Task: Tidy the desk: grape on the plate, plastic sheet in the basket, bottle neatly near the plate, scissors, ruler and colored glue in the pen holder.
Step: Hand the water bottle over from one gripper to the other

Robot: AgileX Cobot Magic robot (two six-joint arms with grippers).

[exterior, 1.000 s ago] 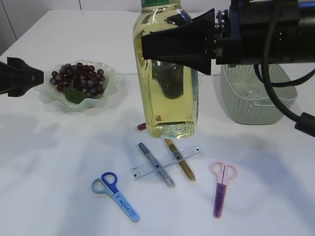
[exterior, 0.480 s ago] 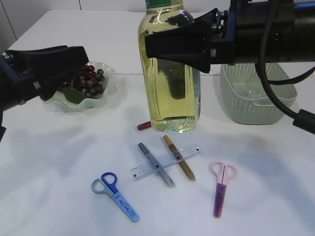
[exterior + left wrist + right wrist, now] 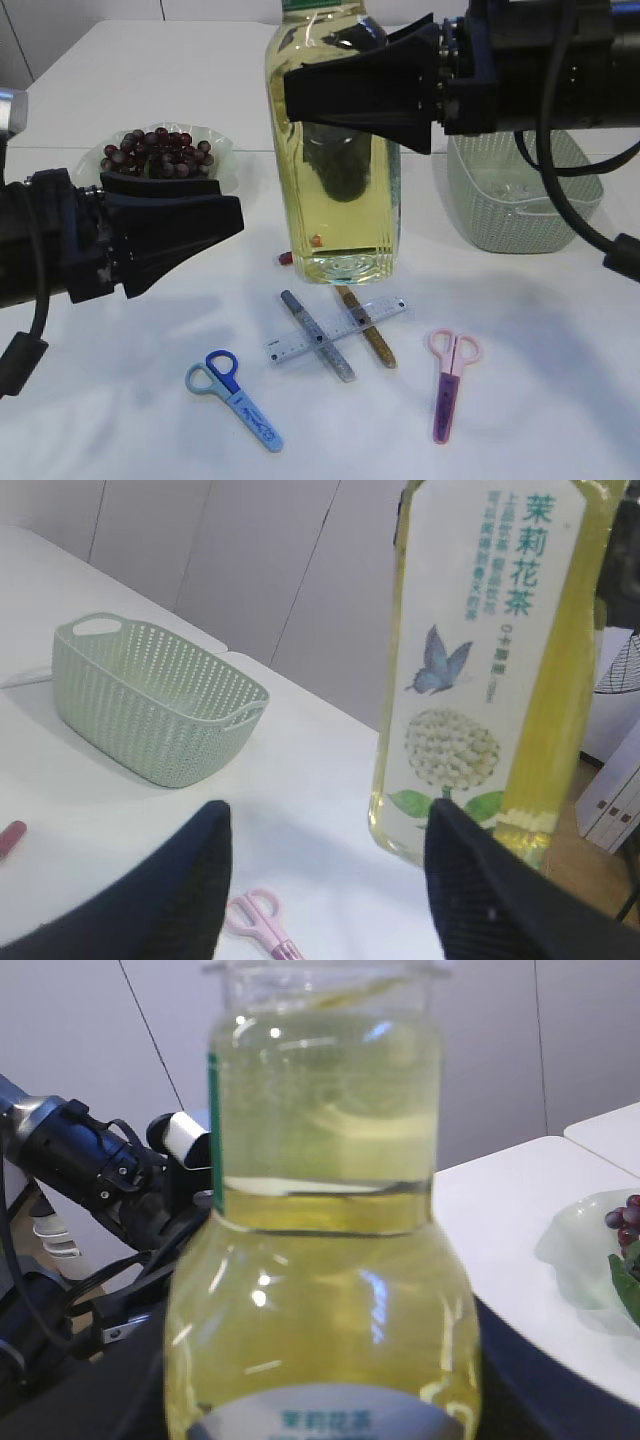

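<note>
My right gripper [image 3: 335,100] [image 3: 320,1405] is shut on the upright bottle [image 3: 335,190] [image 3: 325,1260] [image 3: 490,660] of yellow tea over the table's middle. Left of the bottle and apart from it, my left gripper [image 3: 205,235] [image 3: 325,825] stands open and empty. The grape [image 3: 160,150] lies on the pale green plate [image 3: 215,170]. Below the bottle a clear ruler [image 3: 385,310] crosses a silver glue stick [image 3: 300,312] and a gold one [image 3: 378,345]; a red one [image 3: 285,258] lies by the bottle's base. Blue scissors [image 3: 235,395] and pink scissors [image 3: 450,385] [image 3: 262,920] lie in front. The pen holder is out of view.
The green woven basket [image 3: 520,215] [image 3: 150,695] stands at the right, with something clear and crinkled, perhaps the plastic sheet [image 3: 510,188], inside. My right arm's cables hang in front of the basket. The table's right edge shows behind the bottle in the left wrist view.
My left gripper has come in from the left edge towards the middle and now covers the plate's front. The bottle has shifted slightly in the right gripper's hold.
</note>
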